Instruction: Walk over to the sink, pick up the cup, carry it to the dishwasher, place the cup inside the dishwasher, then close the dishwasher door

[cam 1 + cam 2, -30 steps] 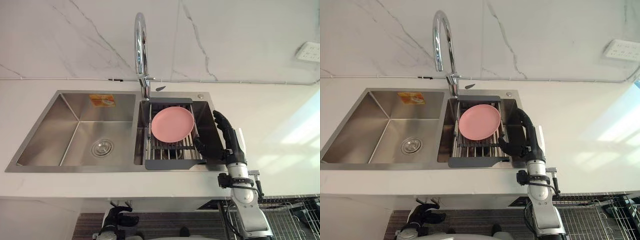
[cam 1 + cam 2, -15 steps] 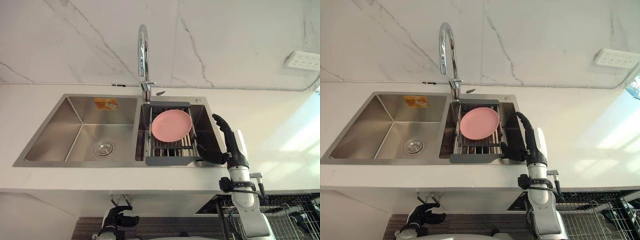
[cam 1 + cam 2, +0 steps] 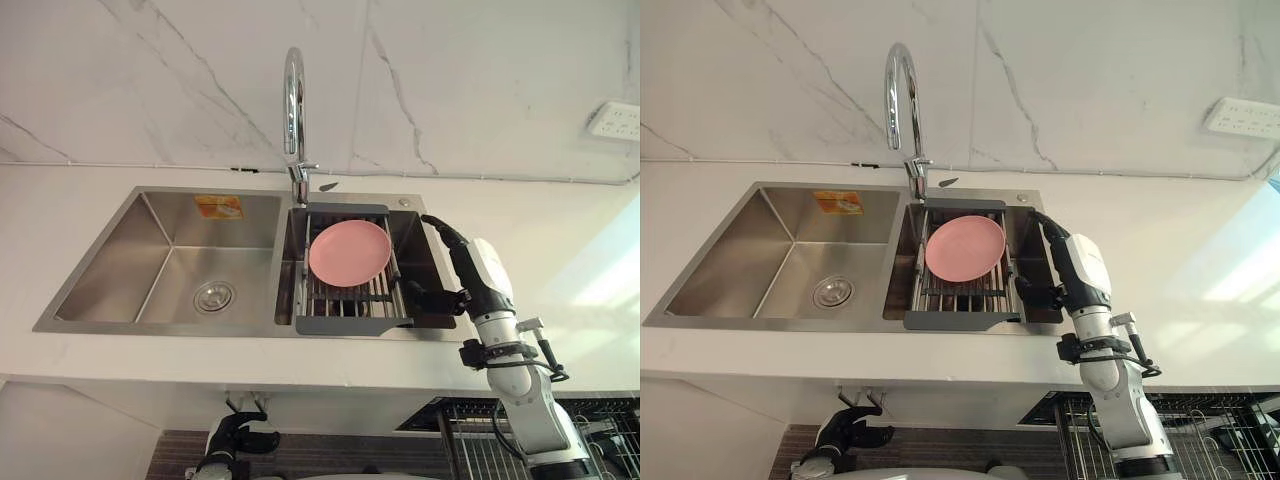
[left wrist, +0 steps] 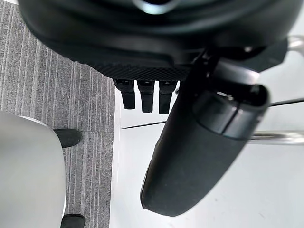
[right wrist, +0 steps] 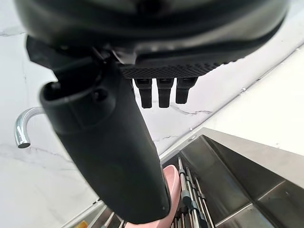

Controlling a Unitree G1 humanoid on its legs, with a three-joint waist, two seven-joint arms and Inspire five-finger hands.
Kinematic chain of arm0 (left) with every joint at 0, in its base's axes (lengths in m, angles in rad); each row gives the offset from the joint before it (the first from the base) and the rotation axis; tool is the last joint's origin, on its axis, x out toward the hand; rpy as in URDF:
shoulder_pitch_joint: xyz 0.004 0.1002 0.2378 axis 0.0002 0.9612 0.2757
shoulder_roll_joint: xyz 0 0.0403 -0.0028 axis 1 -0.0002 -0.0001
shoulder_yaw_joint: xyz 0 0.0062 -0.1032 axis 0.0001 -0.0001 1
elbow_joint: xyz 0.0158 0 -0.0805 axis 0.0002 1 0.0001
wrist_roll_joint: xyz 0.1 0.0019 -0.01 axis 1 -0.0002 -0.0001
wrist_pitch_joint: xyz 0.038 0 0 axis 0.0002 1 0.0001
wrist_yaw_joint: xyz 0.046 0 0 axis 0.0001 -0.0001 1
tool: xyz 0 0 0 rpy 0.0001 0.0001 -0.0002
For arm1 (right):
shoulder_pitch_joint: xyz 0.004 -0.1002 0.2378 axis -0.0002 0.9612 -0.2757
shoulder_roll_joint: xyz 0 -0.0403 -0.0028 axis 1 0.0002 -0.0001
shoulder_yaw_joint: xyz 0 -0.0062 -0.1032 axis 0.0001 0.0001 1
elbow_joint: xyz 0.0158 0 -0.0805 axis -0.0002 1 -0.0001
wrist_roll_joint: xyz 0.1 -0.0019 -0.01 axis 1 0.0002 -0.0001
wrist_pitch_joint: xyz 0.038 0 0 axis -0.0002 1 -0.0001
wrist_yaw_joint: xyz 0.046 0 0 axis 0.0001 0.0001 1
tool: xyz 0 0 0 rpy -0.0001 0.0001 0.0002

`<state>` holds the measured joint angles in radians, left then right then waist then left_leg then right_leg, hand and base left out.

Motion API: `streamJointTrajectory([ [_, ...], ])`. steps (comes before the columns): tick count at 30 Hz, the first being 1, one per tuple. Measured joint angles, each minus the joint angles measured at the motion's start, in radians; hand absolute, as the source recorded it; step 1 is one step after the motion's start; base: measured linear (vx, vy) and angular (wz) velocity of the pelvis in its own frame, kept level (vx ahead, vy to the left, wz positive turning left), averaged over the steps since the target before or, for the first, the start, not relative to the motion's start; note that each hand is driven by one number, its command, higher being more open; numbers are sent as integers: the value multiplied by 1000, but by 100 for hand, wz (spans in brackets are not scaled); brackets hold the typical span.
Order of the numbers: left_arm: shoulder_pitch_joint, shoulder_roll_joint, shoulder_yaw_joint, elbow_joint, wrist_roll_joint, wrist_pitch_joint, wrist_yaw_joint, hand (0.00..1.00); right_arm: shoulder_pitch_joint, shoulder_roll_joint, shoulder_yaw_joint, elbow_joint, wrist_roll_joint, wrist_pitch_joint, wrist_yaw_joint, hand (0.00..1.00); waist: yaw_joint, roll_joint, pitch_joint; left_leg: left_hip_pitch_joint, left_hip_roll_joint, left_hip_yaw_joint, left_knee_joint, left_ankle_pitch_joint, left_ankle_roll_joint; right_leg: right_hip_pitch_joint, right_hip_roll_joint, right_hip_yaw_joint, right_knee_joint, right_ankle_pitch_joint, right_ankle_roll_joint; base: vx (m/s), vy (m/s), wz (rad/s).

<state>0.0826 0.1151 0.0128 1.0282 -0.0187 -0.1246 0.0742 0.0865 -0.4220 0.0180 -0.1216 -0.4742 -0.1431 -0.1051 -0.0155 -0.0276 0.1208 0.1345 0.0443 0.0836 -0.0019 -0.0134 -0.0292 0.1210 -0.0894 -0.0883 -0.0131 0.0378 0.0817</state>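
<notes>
Held above the steel sink's [image 3: 150, 250] right basin, the right hand [image 3: 462, 268] spreads straight fingers and thumb just beside the dish rack [image 3: 350, 322] bearing a pink plate [image 3: 349, 252]. The cup cannot be made out; the dark basin corner beneath that hand is hidden. Below the counter, the left hand [image 3: 238, 437] hangs relaxed.

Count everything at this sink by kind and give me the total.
Sink basins: 2
Faucet: 1
Drying rack: 1
Pink plate: 1
Wall socket: 1
Total: 6
</notes>
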Motion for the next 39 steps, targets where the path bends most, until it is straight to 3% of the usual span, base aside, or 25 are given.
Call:
streamJointTrajectory([
  [19,0,-3,-19,-12,6,-31,-33,90,-198,-147,188,243,-121,-26,32,90,21,17,13,-30,-8,-29,-21,18,7,-24,-3,-29,-3,-4,0,-8,-5,4],
  [39,2,-3,-24,-41,6,-36,-34,90,-294,-170,229,305,-277,-18,10,90,34,16,29,-56,-9,-41,-9,16,8,-47,-8,-38,17,-15,1,-9,-2,1],
])
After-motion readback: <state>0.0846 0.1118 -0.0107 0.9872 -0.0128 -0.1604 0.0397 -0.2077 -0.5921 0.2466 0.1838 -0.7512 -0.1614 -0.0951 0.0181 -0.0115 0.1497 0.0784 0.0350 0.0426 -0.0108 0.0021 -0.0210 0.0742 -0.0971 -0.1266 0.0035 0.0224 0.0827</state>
